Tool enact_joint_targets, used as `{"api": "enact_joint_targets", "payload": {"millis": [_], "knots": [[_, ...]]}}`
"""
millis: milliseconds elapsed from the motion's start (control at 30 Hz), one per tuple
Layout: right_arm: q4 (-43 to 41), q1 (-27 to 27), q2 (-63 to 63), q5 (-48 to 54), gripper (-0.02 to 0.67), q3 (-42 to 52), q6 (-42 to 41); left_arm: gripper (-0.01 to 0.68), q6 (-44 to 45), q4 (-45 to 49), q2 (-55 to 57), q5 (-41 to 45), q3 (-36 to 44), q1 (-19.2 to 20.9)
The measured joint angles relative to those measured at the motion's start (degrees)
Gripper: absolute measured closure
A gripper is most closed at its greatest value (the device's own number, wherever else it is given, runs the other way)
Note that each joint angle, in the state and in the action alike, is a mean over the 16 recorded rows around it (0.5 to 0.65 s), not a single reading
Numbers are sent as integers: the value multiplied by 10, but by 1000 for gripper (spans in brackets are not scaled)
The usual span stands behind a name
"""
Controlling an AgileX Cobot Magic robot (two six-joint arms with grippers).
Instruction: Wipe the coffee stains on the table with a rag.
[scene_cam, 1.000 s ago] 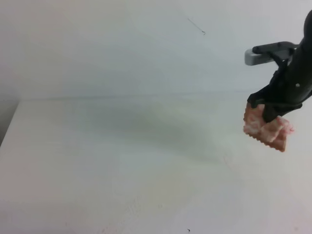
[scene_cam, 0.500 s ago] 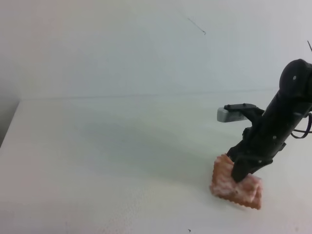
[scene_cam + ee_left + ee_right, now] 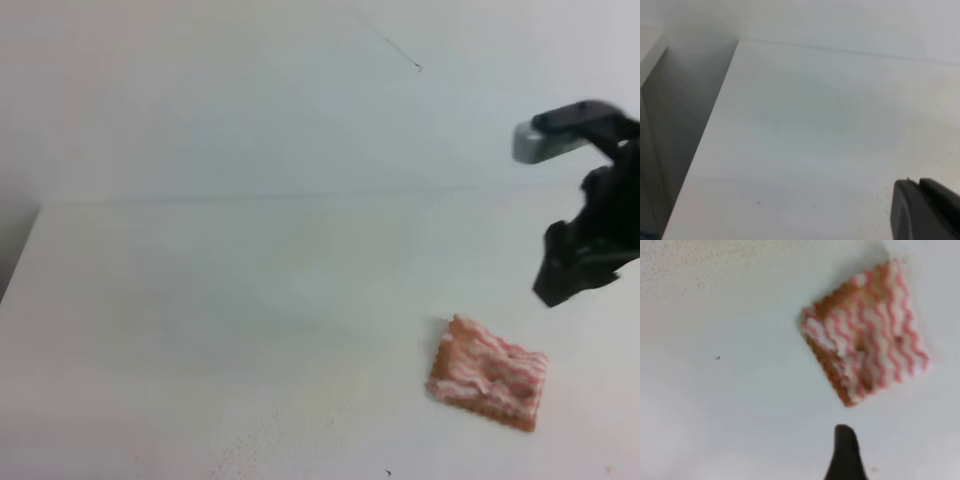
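Note:
The rag (image 3: 488, 372), pink and white wavy stripes with brownish edges, lies flat and free on the white table (image 3: 250, 300) at the front right. It also shows in the right wrist view (image 3: 865, 332). My right gripper (image 3: 556, 292) hangs in the air above and to the right of the rag, empty and apart from it; one dark fingertip (image 3: 842, 450) shows below the rag. My left gripper (image 3: 920, 210) shows only as dark fingers pressed together at the bottom right of the left wrist view, empty. Faint brownish specks of coffee stain show on the table, left of the rag near the front edge.
The table's left edge (image 3: 715, 130) drops off to a grey gap (image 3: 675, 125). The table's far edge meets a plain white wall (image 3: 300, 100). A tiny dark speck (image 3: 387, 472) sits near the front edge.
The right gripper came down with the rag, set it on the table, let go, and rose up and to the right. The rag now lies spread out.

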Motion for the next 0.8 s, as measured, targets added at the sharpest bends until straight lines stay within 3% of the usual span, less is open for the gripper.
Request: {"api": "enact_joint_targets", "payload": {"millis": [100,233,500,633,800], "knots": [[-23,0,-87,-1,225,16,24,672,0,0,-1,0,2,0],[-46,0,-217,-22,336,63,59,672,0,0,-2,-1,3,0],[-104,0,-519,-120,555,250,148,672,0,0,-2,-1,3,0],[-144,0,-676,-175,619,359,193,672,0,0,-2,-1,3,0],[-191,0,-834,-216,644,468,242,672,0,0,-2,-1,3,0]]}}
